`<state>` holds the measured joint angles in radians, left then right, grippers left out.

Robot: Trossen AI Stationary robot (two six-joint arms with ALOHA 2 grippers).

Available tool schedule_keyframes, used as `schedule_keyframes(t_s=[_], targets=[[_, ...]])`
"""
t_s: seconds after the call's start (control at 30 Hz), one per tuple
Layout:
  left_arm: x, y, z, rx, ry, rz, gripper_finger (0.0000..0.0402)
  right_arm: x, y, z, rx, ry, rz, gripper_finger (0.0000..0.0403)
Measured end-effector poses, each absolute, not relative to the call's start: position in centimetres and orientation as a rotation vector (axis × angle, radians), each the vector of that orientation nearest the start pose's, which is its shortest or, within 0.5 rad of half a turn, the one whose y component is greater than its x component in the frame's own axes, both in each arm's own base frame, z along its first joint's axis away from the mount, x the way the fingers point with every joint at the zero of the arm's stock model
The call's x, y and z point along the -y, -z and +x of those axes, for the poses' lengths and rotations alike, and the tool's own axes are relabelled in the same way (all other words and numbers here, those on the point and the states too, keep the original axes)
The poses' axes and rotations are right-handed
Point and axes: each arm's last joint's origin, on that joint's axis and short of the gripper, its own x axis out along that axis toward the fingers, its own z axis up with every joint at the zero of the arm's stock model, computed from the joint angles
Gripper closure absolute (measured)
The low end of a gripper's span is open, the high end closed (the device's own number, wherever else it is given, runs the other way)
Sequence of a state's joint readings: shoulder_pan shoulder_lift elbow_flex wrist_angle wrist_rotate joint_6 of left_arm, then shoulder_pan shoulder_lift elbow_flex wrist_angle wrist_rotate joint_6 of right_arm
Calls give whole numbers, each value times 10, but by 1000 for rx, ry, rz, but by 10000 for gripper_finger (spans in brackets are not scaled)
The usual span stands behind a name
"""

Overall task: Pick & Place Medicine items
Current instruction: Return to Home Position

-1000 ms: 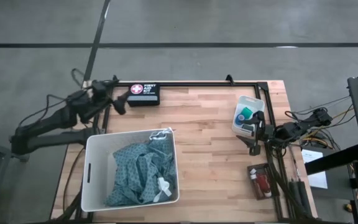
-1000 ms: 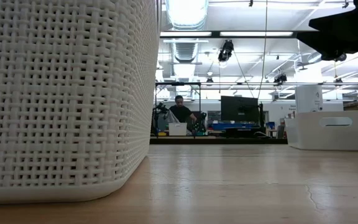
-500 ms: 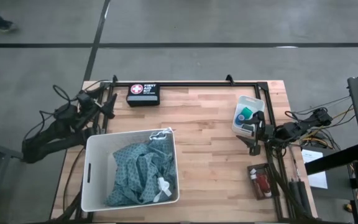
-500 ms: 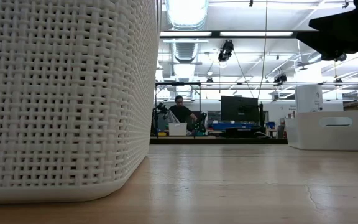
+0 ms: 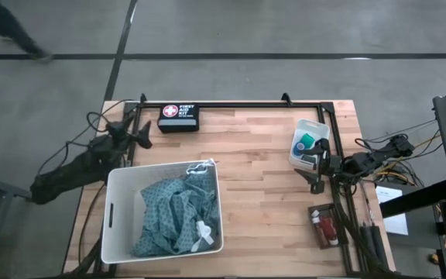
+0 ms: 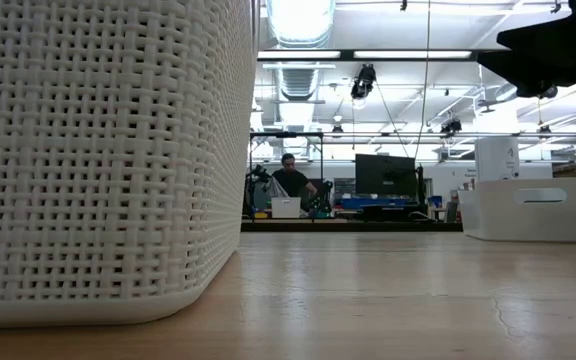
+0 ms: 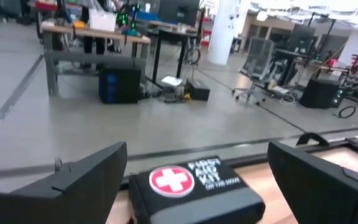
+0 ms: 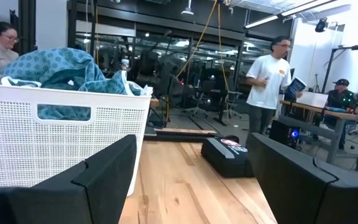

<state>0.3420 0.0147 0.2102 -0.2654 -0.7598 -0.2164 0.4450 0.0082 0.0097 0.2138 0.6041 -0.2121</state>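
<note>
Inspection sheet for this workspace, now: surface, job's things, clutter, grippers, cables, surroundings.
Surface: wooden table, no spills seen.
Job's things: teal roll in the small white bin; red bottles in the black tray, count unclear.
Clutter: first aid kit at the far edge; big white bin holding patterned cloths.
Grippers: left gripper off the big bin's far corner, jaws open, empty; right gripper beside the small bin, jaws open, empty.
Cables: cable loops over the left arm; cable bundle behind the right arm.
Surroundings: person walking past; people beyond.
</note>
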Motion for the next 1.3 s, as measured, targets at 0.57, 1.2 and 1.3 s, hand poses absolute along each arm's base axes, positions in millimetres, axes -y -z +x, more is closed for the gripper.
schedule_keyframes(t_s=[0.57,1.2,1.3], targets=[[-46,-169,75,-9,-1053,-279,9,-24,-186,89,169,177,-101,101],[-46,-169,76,-19,-1049,-275,9,-24,-186,89,168,178,-103,101],[-46,-168,76,-20,-1049,-275,9,-24,-186,89,168,177,-101,101]])
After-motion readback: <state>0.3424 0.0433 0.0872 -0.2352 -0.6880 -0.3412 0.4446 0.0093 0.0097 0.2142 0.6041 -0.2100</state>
